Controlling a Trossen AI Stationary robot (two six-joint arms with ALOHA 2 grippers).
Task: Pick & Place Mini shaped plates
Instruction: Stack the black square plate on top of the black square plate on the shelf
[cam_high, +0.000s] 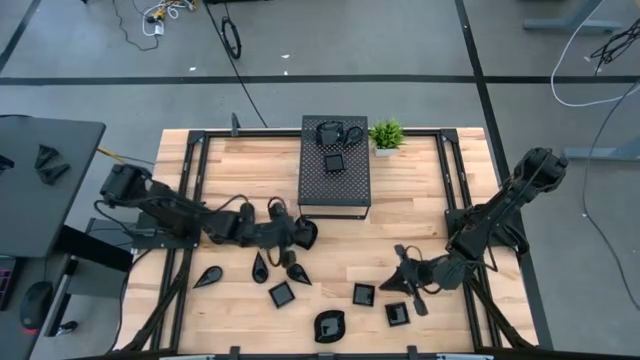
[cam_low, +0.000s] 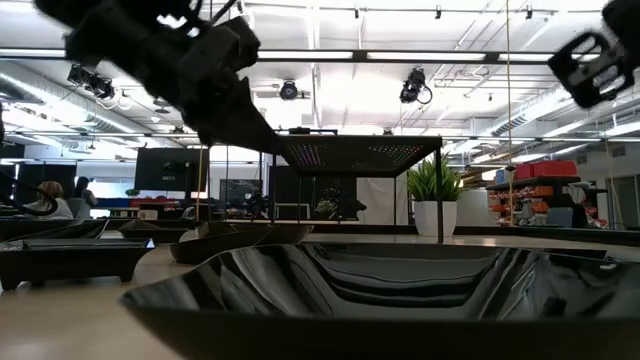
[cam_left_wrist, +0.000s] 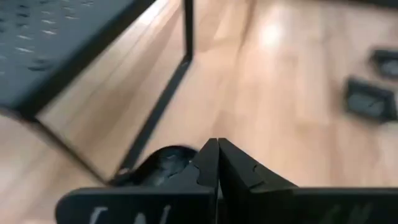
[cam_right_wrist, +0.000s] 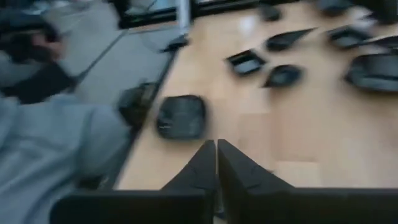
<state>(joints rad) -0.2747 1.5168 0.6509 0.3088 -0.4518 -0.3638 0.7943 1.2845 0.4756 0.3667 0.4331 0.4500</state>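
Rounded plate (cam_low: 380, 290) is filling my low view, at the table's front edge. I'm holding the left gripper (cam_high: 298, 234) shut and empty beside the perforated box (cam_high: 335, 165). Right gripper (cam_high: 400, 283) is hanging pinched empty. Thin-edge grip risks slipping.

The perforated box (cam_high: 335, 178) stands at the back middle of the surface (cam_high: 430, 215), and a square plate (cam_high: 333, 163) lies on top of it. The potted plant (cam_high: 386, 136) stands just beside the box, to its right. The left claw (cam_high: 303, 235) is at the front left corner of the box. The right claw (cam_high: 399, 283) is over the front right part. Along the front edge lie several plates: a teardrop plate (cam_high: 208, 276) far left, then square plates (cam_high: 282, 294), a rounded plate (cam_high: 329, 325) in the middle front.
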